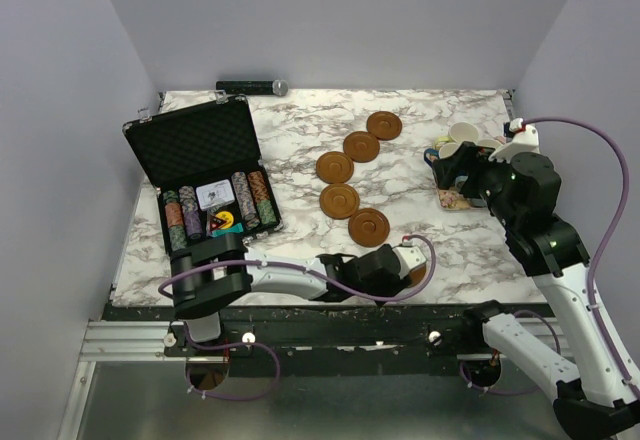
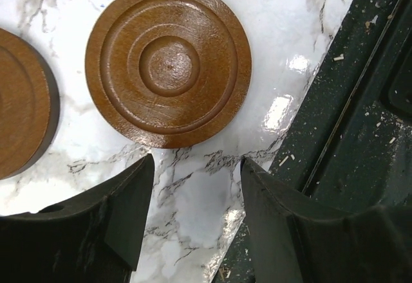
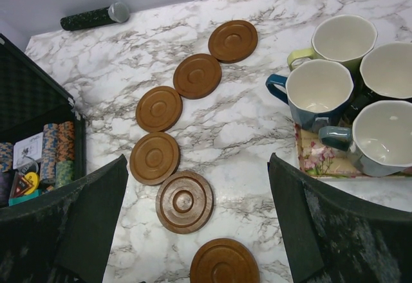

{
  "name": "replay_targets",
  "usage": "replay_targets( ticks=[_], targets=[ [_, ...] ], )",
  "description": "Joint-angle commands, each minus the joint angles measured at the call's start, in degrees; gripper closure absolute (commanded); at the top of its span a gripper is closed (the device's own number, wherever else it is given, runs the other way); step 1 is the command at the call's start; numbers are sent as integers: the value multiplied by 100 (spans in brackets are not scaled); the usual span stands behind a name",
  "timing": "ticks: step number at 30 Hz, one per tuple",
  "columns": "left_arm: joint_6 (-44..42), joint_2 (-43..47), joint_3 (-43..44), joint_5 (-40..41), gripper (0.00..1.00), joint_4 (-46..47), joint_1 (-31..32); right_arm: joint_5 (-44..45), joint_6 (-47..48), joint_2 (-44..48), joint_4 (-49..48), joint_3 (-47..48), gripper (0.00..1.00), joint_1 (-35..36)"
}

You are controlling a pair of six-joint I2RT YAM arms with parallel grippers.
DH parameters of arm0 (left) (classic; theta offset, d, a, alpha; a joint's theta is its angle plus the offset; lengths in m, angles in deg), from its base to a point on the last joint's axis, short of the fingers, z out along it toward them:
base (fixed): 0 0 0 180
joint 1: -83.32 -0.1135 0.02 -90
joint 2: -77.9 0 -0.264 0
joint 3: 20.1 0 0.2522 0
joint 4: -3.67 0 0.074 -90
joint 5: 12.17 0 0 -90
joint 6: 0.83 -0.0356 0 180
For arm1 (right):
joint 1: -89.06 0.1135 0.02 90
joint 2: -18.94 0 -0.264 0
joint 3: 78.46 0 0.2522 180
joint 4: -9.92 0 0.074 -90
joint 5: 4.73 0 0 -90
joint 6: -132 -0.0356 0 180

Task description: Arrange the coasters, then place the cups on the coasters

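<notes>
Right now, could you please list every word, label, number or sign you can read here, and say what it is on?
Nothing here can be quoted.
White card in the poker case: dark print, too small to read.
Yellow round piece beside it: coloured design, too blurred to read.
Coasters, mugs, floral tray: no markings visible.

Coasters [image 3: 159,108] in an arc, cups [image 3: 320,93] apart

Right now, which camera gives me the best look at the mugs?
The right wrist view: it looks down into four mugs, their rims in plain sight. The top external view shows them small and partly hidden behind the right arm. The left wrist view shows no mugs, only coasters.
</notes>
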Motion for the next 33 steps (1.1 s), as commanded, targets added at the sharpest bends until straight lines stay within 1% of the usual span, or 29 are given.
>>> replay_targets(
  ticks=[1,11,14,18,24,25,28,30,33],
  targets=[
    [34,-308,321,-256,37,-285,33,99,68,107,72,160,3,-22],
    [148,-879,813,70,42,-576,33,46,41,168,-25,186,3,-22],
    [253,-1037,954,350,45,-741,41,47,41,168,-60,169,3,-22],
    [394,-1178,1121,685,46,-927,33,73,41,203,-51,134,3,-22],
    [561,-1170,1130,1001,46,-963,33,178,50,221,-60,46,3,-22],
    [544,-1065,1060,1019,46,-849,41,222,59,247,-60,11,2,-22],
    [342,-626,858,1002,38,-366,33,573,50,256,106,-103,0,-22],
    [149,-292,857,1036,34,-295,33,749,76,239,238,-147,0,-75],
    [-211,139,1015,1010,28,-347,41,627,85,160,335,-174,0,-320]
  ],
)
